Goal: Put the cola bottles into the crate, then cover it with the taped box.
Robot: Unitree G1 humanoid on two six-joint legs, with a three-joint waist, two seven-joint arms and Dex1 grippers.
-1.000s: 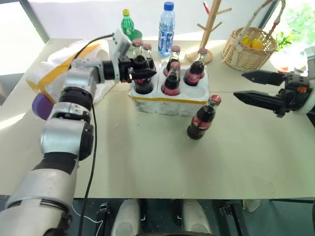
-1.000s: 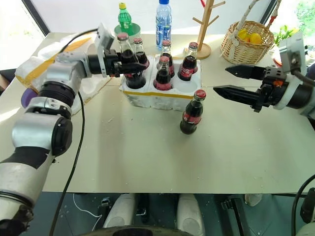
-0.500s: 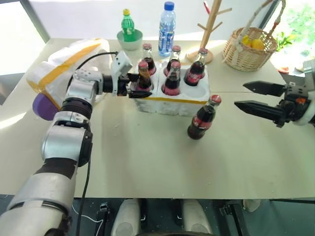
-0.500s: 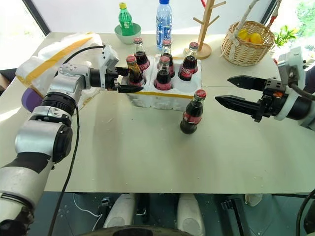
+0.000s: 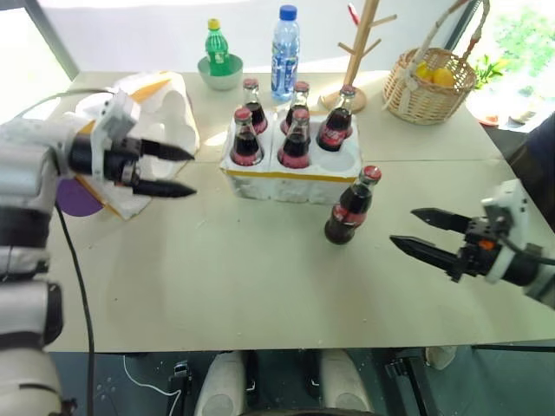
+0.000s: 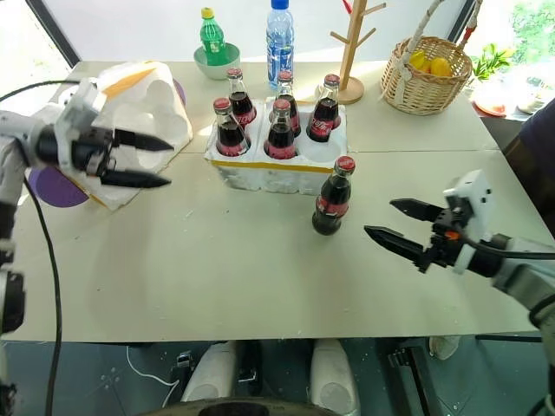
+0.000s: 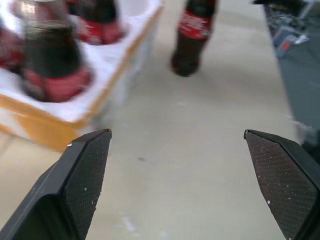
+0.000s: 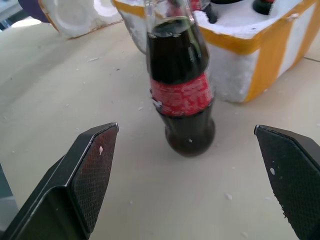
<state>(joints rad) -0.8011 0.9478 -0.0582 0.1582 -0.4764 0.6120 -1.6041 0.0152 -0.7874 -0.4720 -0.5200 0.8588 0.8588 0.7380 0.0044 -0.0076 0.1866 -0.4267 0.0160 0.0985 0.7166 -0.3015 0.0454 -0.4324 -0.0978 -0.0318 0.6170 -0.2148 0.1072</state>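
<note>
left gripper pulled back from crate, open | right gripper open | sixth cola bottle upright outside

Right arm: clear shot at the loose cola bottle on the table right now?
Probably yes. The right gripper is open and aimed at the cola bottle, which stands alone on the table in front of the crate, with bare tabletop between them.
</note>
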